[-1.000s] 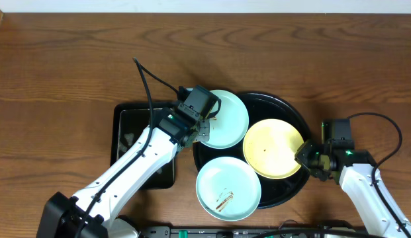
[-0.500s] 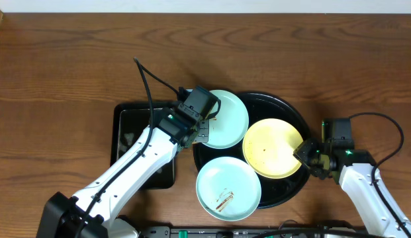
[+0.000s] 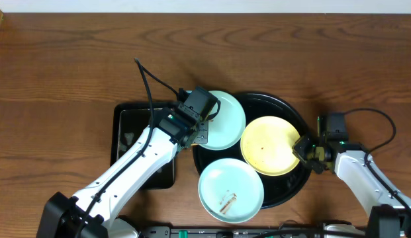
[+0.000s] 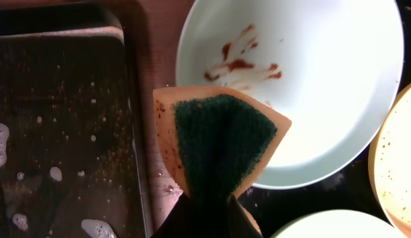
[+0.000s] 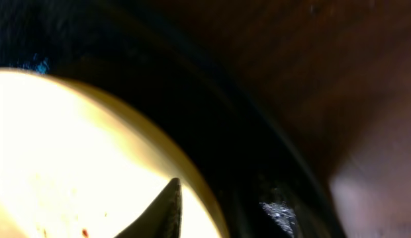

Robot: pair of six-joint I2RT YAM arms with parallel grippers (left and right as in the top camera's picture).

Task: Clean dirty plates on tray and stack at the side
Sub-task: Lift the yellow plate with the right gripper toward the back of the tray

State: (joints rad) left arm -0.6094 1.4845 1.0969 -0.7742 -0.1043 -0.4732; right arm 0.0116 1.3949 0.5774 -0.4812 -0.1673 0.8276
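Note:
Three plates lie on the round black tray (image 3: 289, 108). The back pale blue plate (image 3: 226, 122) has red-brown smears, seen in the left wrist view (image 4: 311, 86). My left gripper (image 3: 200, 127) is shut on an orange-and-green sponge (image 4: 222, 142) held at that plate's left rim. The pale yellow plate (image 3: 270, 145) lies at the right. My right gripper (image 3: 304, 151) is closing on its right rim; one finger (image 5: 171, 210) lies on top of the plate (image 5: 73, 152), the other is hidden. The front pale blue plate (image 3: 230, 190) has a brown smear.
A rectangular black tray (image 3: 129, 132) with soapy water (image 4: 59, 119) stands left of the round tray. Bare wooden table surrounds both trays. The left arm's cable loops up behind the gripper.
My right gripper moved slightly up and left, and the yellow plate shifted left with it. The back blue plate nudged left; the left gripper with the sponge barely moved.

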